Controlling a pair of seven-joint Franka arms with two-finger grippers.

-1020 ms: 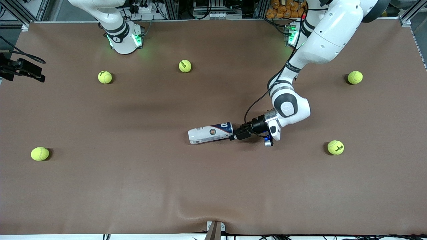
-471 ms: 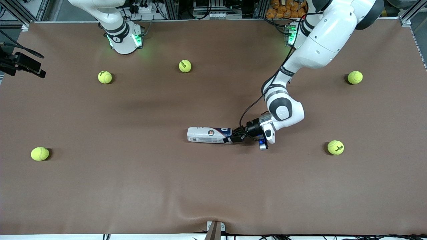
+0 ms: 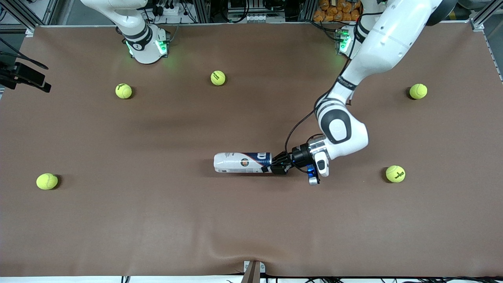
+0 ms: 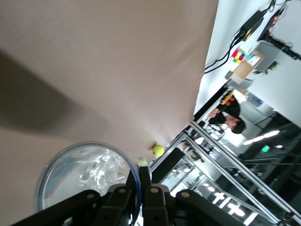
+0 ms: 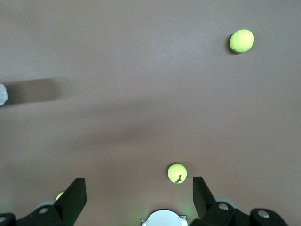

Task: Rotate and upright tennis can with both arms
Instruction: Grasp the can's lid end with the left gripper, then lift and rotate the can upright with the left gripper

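The tennis can (image 3: 241,162) is held on its side above the middle of the table, white end toward the right arm's end, dark-blue end toward my left gripper (image 3: 270,168). The left gripper is shut on the can's rim at its open end. In the left wrist view the two fingers (image 4: 153,181) pinch the round clear rim of the can (image 4: 84,179). My right gripper (image 5: 137,188) is open and empty, waiting high over the table near its own base. The can's white end (image 5: 2,94) just shows in that view.
Several yellow-green tennis balls lie scattered: two near the right arm's base (image 3: 218,78) (image 3: 123,90), one at the right arm's end (image 3: 46,181), two at the left arm's end (image 3: 418,91) (image 3: 395,173). My black right gripper with its cables (image 3: 23,74) hangs in the air at the table's edge.
The left gripper has swung the can from tilted to level and lifted it higher. The left elbow shifted. The balls have not moved.
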